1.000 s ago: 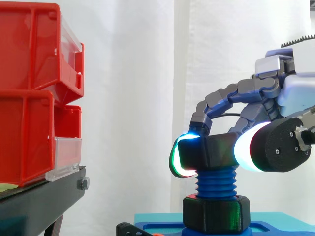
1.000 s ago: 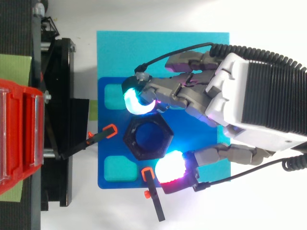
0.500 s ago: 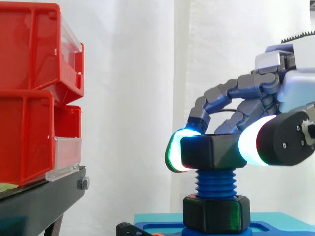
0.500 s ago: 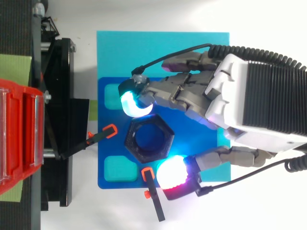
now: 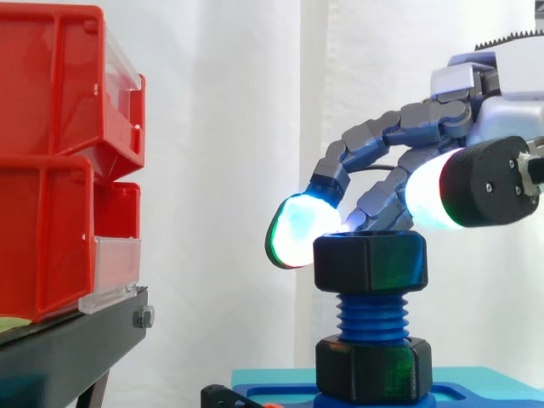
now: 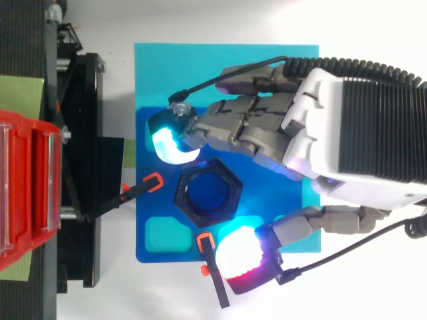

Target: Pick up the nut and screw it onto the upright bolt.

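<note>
Side view: my hand (image 5: 408, 127) is hovering just above the nut (image 5: 371, 262) with fingers loosely spread and gripping nothing, while the nut is sitting level on the upper threads of the upright bolt (image 5: 371, 316). Top view: the bolt is standing mid-way across the blue base plate (image 6: 145, 163), and my glowing pads (image 6: 170, 143) are flanking the nut from opposite sides. I judge the next turn is calling for closing inward and downward along the bolt's vertical axis.
</note>
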You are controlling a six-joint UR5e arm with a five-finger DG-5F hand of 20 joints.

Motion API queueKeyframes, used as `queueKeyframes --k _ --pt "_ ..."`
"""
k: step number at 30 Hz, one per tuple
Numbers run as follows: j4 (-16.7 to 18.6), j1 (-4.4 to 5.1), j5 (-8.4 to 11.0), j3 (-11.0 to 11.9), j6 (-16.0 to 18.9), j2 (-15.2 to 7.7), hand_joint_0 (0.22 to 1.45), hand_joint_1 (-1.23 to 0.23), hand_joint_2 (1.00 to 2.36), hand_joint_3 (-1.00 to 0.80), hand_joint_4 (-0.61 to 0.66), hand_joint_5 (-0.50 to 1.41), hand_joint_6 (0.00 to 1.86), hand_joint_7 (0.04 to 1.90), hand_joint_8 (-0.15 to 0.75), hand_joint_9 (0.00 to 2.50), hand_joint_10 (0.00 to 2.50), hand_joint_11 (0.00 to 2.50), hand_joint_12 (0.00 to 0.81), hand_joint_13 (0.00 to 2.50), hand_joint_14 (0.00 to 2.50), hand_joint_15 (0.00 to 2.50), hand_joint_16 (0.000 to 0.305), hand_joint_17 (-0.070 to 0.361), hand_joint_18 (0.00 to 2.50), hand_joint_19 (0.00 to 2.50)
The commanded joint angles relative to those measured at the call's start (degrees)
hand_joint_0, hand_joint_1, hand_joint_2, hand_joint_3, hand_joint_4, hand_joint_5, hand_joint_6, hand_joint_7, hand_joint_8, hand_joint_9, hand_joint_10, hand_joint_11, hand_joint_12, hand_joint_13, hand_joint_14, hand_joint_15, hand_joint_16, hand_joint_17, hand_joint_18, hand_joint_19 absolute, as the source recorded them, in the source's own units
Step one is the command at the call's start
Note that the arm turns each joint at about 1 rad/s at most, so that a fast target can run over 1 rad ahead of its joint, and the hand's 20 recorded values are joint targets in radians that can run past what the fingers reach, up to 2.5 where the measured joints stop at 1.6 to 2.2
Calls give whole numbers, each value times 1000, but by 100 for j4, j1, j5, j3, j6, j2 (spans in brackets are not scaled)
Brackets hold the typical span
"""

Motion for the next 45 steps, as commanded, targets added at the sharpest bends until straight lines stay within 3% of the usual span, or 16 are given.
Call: queueKeyframes --k 1,10,28,40,45 --pt "-2 -16 -2 29 0 2 385 -507 1000 -500 228 -204 502 695 334 573 2 75 450 594 4 107 63 142 537 151" --pt "-90 -33 -64 143 -9 2 403 -466 1000 -500 287 -154 503 764 334 671 4 133 430 591 3 100 60 134 523 159" --pt "-213 2 -64 143 0 2 449 -467 1000 -500 330 -75 504 907 327 874 7 206 397 693 4 122 50 113 573 174" --pt "-354 -25 -64 143 0 2 479 -480 1000 -500 285 -12 505 1035 308 1124 9 247 369 853 5 153 44 98 634 176" --pt "-574 -25 -73 143 0 2 487 -483 1000 -500 252 9 505 1077 295 1218 10 264 359 908 6 164 42 94 652 184"
